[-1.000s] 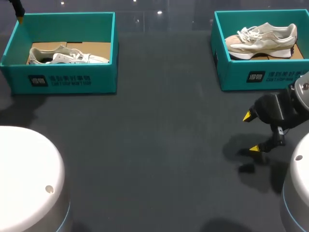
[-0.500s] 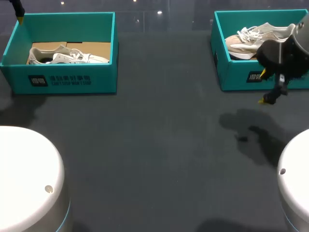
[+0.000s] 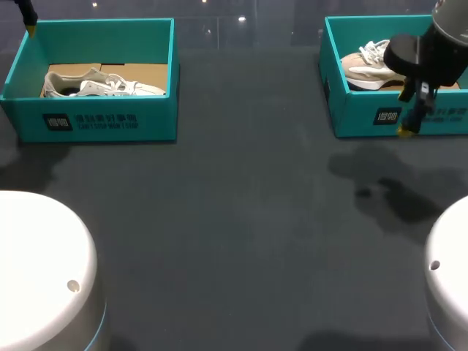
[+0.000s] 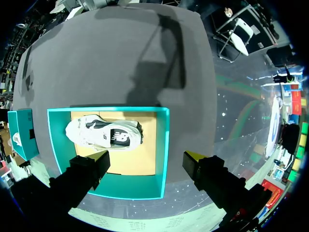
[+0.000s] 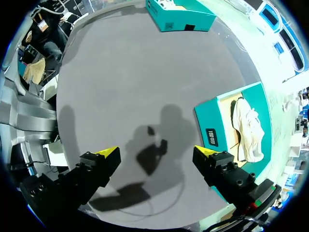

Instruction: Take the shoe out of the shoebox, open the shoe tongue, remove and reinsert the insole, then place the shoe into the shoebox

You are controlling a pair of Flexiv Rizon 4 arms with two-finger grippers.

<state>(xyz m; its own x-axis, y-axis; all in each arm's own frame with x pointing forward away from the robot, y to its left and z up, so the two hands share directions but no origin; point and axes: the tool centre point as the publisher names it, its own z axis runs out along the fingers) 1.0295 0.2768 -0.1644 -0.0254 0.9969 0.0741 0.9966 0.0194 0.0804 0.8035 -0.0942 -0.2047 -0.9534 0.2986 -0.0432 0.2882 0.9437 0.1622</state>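
A white shoe (image 3: 102, 84) lies in the left teal shoebox (image 3: 95, 124). From above, my left gripper (image 4: 147, 157) hangs open over this box (image 4: 164, 145), with the white shoe (image 4: 104, 137) ahead of its fingers. In the head view only a yellow tip of the left gripper (image 3: 29, 25) shows, at the box's far left corner. A beige shoe (image 3: 369, 66) rests in the right teal shoebox (image 3: 365, 117). My right gripper (image 3: 404, 113) stands open above that box's front wall, holding nothing. In the right wrist view the right gripper (image 5: 157, 153) looks down on bare table, the shoebox (image 5: 212, 123) and beige shoe (image 5: 248, 128) beside it.
Dark grey table (image 3: 234, 219) stretches between and in front of the two boxes. The arms' white bases (image 3: 44, 270) sit at the front corners. The left box (image 5: 181, 19) shows far off in the right wrist view.
My right gripper has risen and travelled away from the table's front toward the right shoebox, reaching its front wall. The left arm, shoes and boxes have stayed put.
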